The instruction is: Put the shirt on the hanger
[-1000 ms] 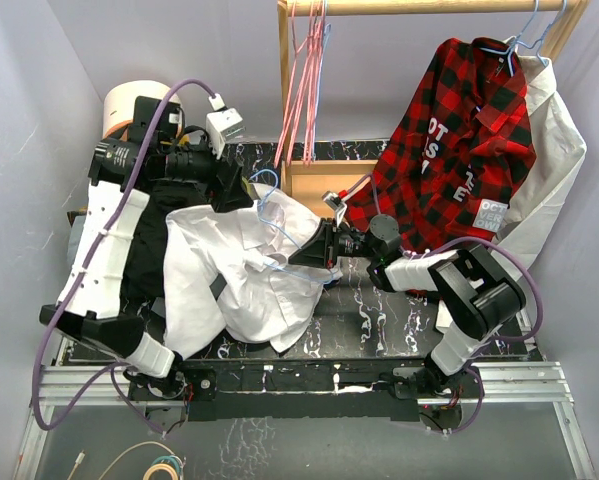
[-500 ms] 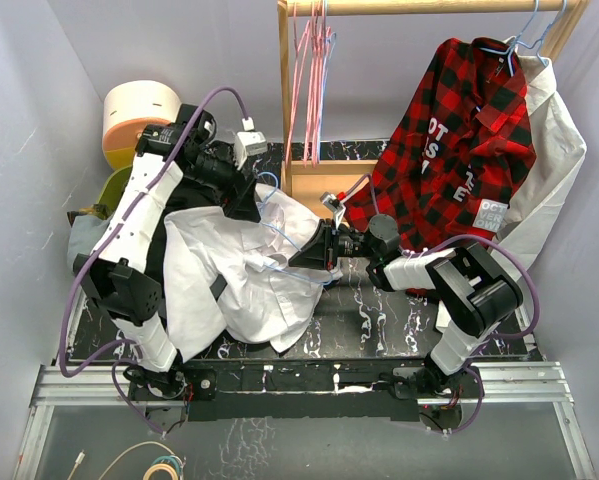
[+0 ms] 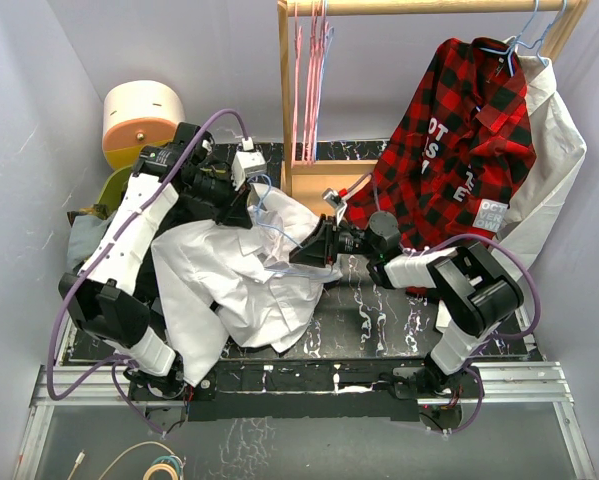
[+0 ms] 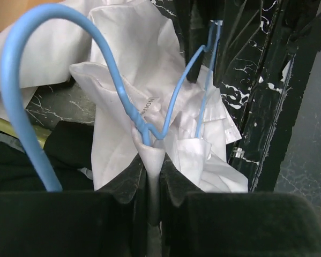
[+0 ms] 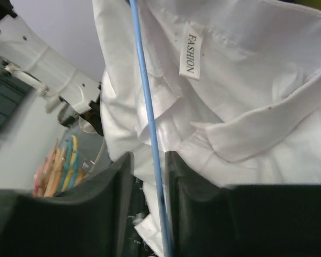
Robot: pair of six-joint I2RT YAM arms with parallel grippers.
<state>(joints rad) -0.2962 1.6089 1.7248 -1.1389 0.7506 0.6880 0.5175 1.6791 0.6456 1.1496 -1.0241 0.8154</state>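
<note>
The white shirt (image 3: 241,282) lies crumpled on the left half of the table, its collar and "FASHION" label (image 5: 189,49) facing the right wrist camera. The light blue wire hanger (image 3: 267,214) sits in the collar with its hook up. My left gripper (image 4: 154,170) is shut on a fold of shirt cloth (image 4: 133,48) right under the hanger's twisted neck (image 4: 143,127). My right gripper (image 5: 149,156) stands open at the shirt's right side. The hanger's blue wire (image 5: 147,107) runs between its fingers, close to the right-hand one, over the shirt (image 5: 246,80).
A wooden rack (image 3: 284,100) at the back carries pink hangers (image 3: 309,80), a red plaid shirt (image 3: 459,140) and another white garment (image 3: 557,165). A black garment (image 3: 159,250) lies under the left arm. A cream drum (image 3: 141,112) stands back left. The table (image 3: 379,320) is black marble.
My left arm swung in to the hanger's neck and its jaws closed on the shirt cloth. My right jaws, shut before, have come apart round the wire.
</note>
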